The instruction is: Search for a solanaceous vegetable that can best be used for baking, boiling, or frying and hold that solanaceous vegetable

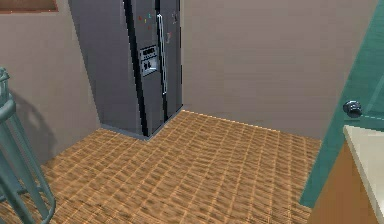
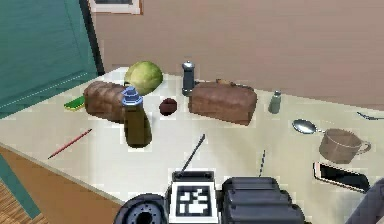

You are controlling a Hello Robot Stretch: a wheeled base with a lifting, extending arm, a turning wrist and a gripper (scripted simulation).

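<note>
Potato (image 2: pixel 167 105): pretty sure it's the small, dark brownish round lump, though it's tiny, so take that with some salt.
Where it sits: on the table (image 2: pixel 110 160), in the gap between two brown bread loaves, one (image 2: pixel 105 100) to its left and one (image 2: pixel 222 102) to its right in the arm side view.
Neighbours: a yellow-green round head of something (image 2: pixel 143 75) is just behind it and a grey shaker (image 2: pixel 187 77) stands up-right of it. A blue-capped bottle (image 2: pixel 135 118) is just in front, a bit left.
Gripper (image 2: pixel 150 208): the dark body is down at the bottom edge, next to a white marker square (image 2: pixel 196 200).
Gripper state: honestly can't tell if the fingers are apart or together. I can't make out the far end either, so no idea if it's holding anything.
Potato vs gripper: well apart. The potato is farther up the table and slightly left of the middle of the gripper's body, with the bottle off to the potato's left.
Other table stuff: mug (image 2: pixel 340 145), phone (image 2: pixel 342 177), spoon (image 2: pixel 303 126), red pencil (image 2: pixel 70 143).
Forward view: dark fridge (image 1: pixel 150 60) against the wall, wood floor (image 1: pixel 180 170), and a teal door (image 1: pixel 360 80) on the right.
</note>
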